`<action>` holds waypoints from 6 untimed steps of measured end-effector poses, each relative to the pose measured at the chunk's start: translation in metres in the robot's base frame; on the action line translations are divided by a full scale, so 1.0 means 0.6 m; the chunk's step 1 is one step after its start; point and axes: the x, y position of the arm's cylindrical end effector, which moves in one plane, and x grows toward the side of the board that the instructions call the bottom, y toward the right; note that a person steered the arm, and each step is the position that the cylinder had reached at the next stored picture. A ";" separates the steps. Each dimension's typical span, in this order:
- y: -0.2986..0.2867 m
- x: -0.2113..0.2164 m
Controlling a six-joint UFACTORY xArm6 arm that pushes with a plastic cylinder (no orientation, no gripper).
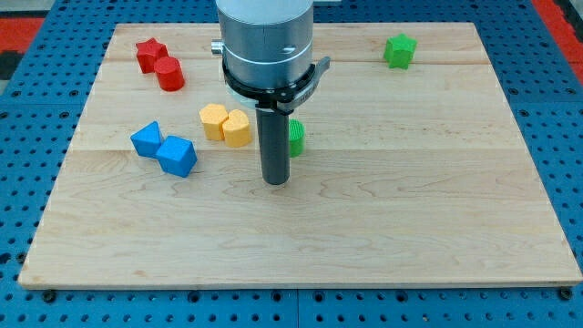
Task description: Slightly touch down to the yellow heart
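Two yellow blocks touch near the board's middle left: one with a notched, heart-like outline [237,128] and a many-sided one [213,120] on its left. My tip [275,180] rests on the board below and to the right of the heart-like block, a short gap apart from it. The rod hides most of a green block [297,138] just behind it.
A red star [148,53] and a red cylinder [169,74] sit at the top left. Two blue blocks [146,140] [177,156] touch at the left. A green block [399,50] sits at the top right. The wooden board [410,210] lies on blue pegboard.
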 end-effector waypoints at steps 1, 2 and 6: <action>-0.081 -0.003; -0.145 -0.007; -0.144 -0.015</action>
